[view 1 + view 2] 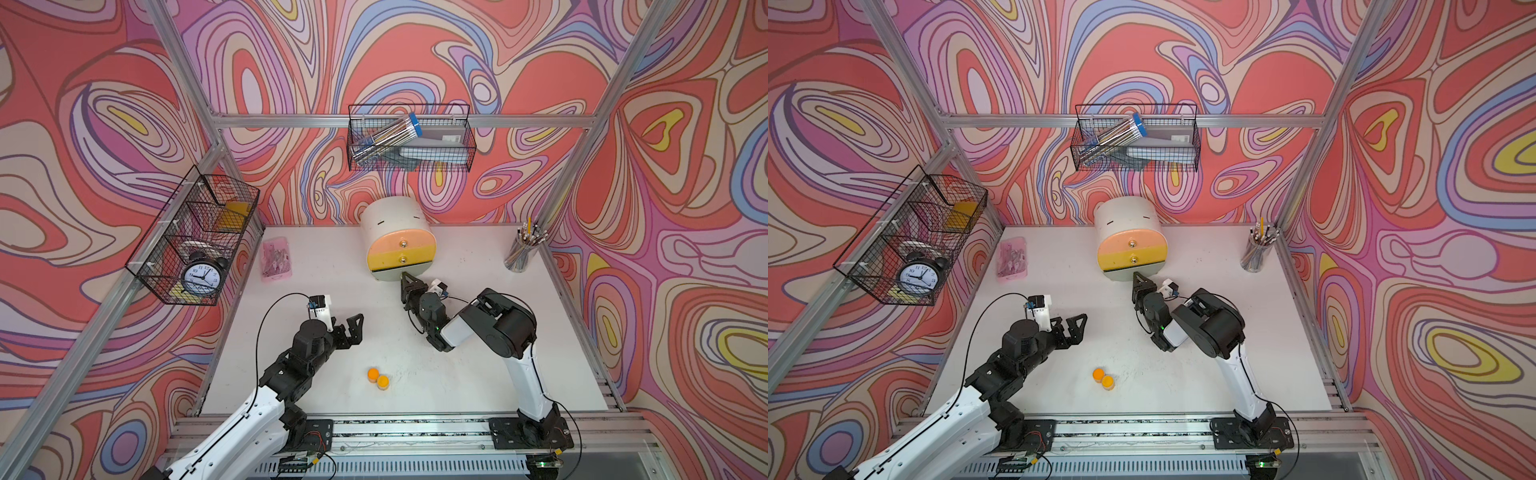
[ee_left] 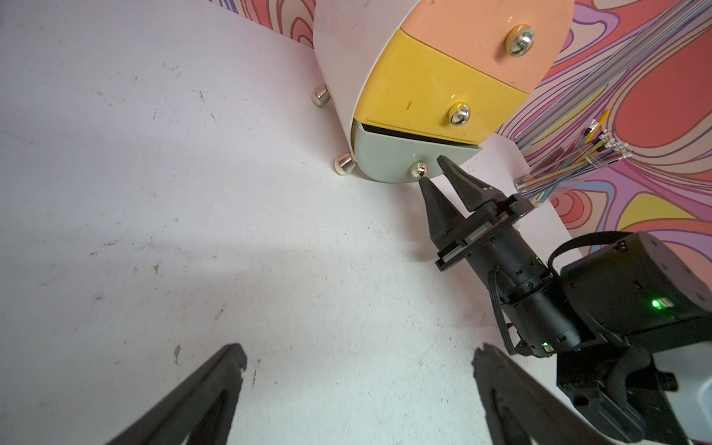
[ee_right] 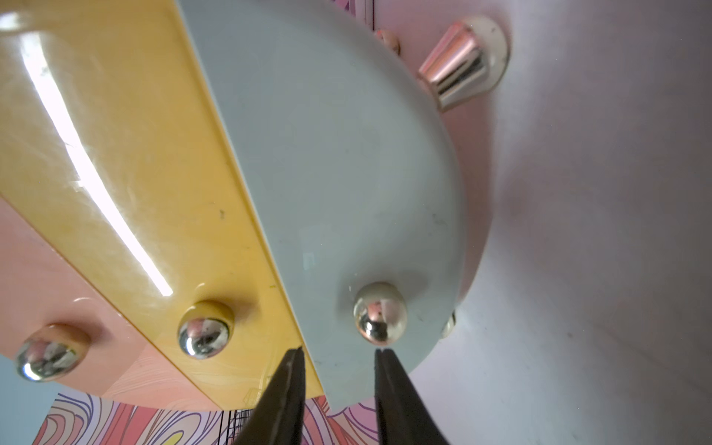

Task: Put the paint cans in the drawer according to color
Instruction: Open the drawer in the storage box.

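The right gripper (image 3: 337,352) has its jaws a little apart with nothing between them. Its black fingertips (image 3: 293,370) are poised right at the front of the drum cabinet (image 1: 390,216), at its lowest drawer, the grey-green drawer (image 3: 339,154). That drawer's gold knob (image 3: 380,313) sits just past one tip rather than centred in the gap. The left wrist view shows a dark slit between this drawer and the yellow drawer (image 2: 424,96) above it, so it looks slightly ajar. The left gripper (image 2: 358,348) hovers spread wide and empty over the table (image 1: 478,374), well in front of the cabinet. Farther out from the cabinet's front lie an orange paint can (image 1: 373,374) and a second orange can (image 1: 382,381), touching or nearly so (no white or green ones show anywhere). The likely trouble is that closing from here would catch the round, shiny knob off-centre and slip off it, or a tip would shove the drawer front. The cabinet stands on small gold feet (image 2: 344,163) and seems light, so an uneven pull or push could skid or twist it.
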You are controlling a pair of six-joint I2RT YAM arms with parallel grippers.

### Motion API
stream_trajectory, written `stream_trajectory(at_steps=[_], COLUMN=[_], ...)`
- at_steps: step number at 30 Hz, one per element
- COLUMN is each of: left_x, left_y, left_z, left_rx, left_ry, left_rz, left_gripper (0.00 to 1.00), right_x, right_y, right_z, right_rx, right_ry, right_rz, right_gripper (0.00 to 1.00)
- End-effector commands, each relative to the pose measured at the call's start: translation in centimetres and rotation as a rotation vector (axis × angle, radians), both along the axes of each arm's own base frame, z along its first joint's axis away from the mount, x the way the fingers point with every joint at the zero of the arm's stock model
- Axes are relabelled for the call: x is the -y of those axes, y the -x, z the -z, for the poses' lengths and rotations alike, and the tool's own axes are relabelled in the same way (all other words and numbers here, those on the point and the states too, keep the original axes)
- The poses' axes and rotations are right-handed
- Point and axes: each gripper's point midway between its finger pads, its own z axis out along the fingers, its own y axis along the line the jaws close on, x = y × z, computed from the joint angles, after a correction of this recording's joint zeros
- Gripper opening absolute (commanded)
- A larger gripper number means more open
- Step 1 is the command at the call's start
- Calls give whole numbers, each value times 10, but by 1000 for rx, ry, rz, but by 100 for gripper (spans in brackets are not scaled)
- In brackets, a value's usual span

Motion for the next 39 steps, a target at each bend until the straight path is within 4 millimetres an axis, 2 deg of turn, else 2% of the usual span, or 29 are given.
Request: stream_trajectory(at_steps=[1,10,15,23,30,36,39], left_x=[2,2,3,3,4,4,4], left_y=[1,0,-1,-1,-1,-1,-1], left_z=[0,0,1,3,3,3,3], left_rx=[6,5,3,-1,-3,-3,-2], left_ry=[3,3,1,-2,0,4,2], left_rz=[11,10,12,12,15,16,16], left_gripper=[99,99,99,99,99,99,99], right_x=[-3,3,5,8,0,0,0], right_y=[-2,-2,-14,-21,-25,-26,-27], right_z=[21,27,26,28,27,29,31], right_rx=[-52,-81,-54,-56,-49,-52,-58], right_ry=[37,45,26,43,32,29,21], right_rz=[-16,-5,2,13,-11,-10,-6], right_gripper=[32,35,33,32,32,30,25])
